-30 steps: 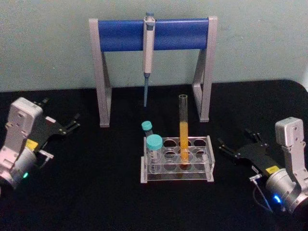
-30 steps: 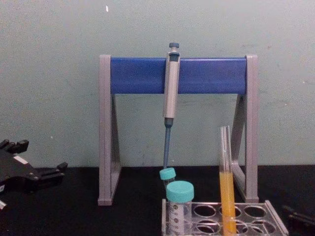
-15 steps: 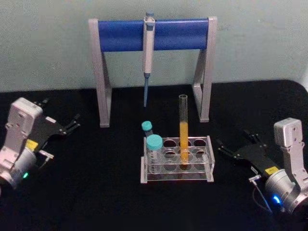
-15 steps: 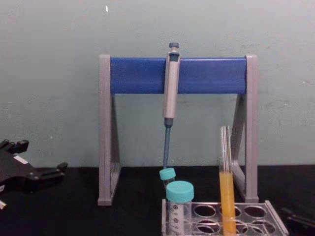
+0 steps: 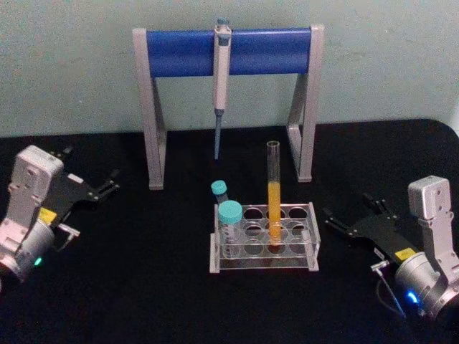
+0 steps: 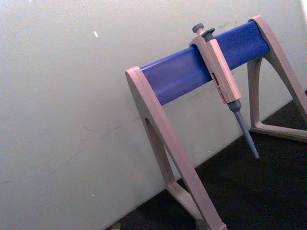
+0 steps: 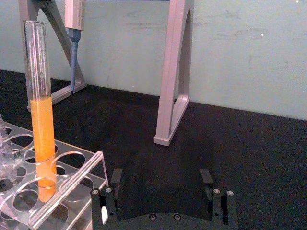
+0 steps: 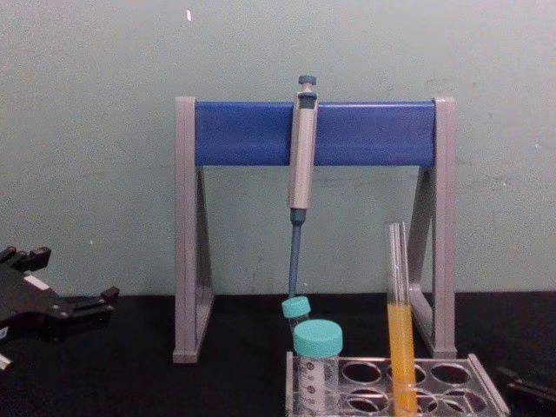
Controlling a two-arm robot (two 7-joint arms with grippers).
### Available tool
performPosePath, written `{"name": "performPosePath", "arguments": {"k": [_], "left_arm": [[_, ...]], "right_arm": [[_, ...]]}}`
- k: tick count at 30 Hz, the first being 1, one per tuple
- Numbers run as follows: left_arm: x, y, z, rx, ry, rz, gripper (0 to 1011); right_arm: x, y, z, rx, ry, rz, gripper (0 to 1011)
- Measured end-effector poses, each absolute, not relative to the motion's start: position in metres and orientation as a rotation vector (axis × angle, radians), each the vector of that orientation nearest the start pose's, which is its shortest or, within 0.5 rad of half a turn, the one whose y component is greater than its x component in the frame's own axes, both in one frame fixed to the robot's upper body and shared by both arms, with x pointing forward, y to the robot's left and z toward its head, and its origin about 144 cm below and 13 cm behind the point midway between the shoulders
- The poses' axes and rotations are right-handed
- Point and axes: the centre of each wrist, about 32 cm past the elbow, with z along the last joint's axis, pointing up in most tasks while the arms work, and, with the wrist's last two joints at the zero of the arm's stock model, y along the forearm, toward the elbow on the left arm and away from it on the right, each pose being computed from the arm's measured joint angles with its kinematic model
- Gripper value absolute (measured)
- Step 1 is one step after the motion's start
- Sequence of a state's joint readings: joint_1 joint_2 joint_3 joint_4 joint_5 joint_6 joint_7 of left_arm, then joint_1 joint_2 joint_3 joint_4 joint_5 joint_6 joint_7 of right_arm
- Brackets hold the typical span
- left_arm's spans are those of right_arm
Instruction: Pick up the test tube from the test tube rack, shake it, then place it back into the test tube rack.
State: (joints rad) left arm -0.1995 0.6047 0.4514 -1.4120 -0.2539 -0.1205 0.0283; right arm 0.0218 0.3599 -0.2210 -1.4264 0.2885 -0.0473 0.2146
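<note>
While both arms wait at the sides of the black counter (image 5: 143, 287), the tube (image 5: 273, 193) stands straight up in the rack (image 5: 263, 256), in a hole of the middle row. The rack sits near the middle of the counter, toward the front edge. Orange liquid fills the tube's lower half. Two short tubes with teal caps (image 5: 230, 212) stand at the rack's left end.

The right gripper (image 5: 344, 222) is just beside the rack's right end, with its jaws apart and pointing past the rack. The tube is to the left of these jaws, and its long side runs up and down. So I think this arm should reach left and pinch the tube from the side.

The left gripper (image 5: 100, 188) is near the counter's left edge, well apart from the rack, and its jaws look apart too.
</note>
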Motion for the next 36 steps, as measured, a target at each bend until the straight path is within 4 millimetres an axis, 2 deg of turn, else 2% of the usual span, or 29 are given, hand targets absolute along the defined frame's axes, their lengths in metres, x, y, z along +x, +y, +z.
{"name": "performPosePath", "arguments": {"k": [36], "left_arm": [[0.4886,0.3097,1.1398,0.304,-0.285,1.248,1001]], "right_arm": [[0.4543,-0.2822,1.1012,-0.159,0.057,-1.190,1000]]}}
